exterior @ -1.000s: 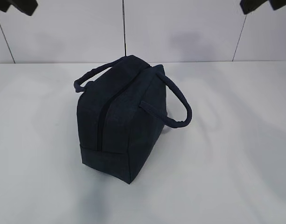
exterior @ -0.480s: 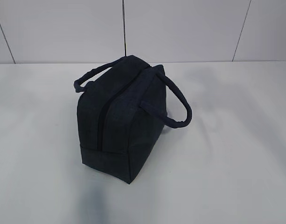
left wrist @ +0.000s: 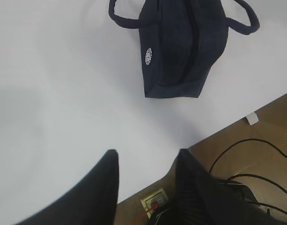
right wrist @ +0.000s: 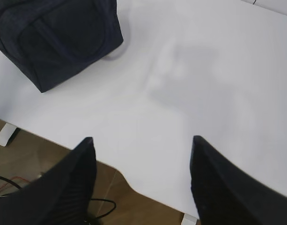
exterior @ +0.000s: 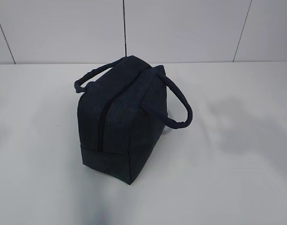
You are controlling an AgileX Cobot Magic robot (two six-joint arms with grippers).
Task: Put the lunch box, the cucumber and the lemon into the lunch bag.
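We are holding our left gripper [left wrist: 145, 159] high above the near edge of the table [exterior: 237, 178], its two dark fingers spread apart with nothing between them. Our right gripper [right wrist: 141, 145] is hanging the same way, jaws wide and empty, over the table's near right part. Neither is showing in the exterior view.

The lunch bag [exterior: 122, 119] is sitting upright near the middle of the white table, well apart from both grippers. Its top zipper is running closed along the ridge, and its two loop handles are drooping out to the left and right. In the left wrist view a small white round mark is showing on the bag's side.

Below the table edge we are seeing a brown floor [left wrist: 269, 122] with black cables [left wrist: 237, 150] trailing across it. Behind the table a pale panelled wall [exterior: 180, 28] is standing.
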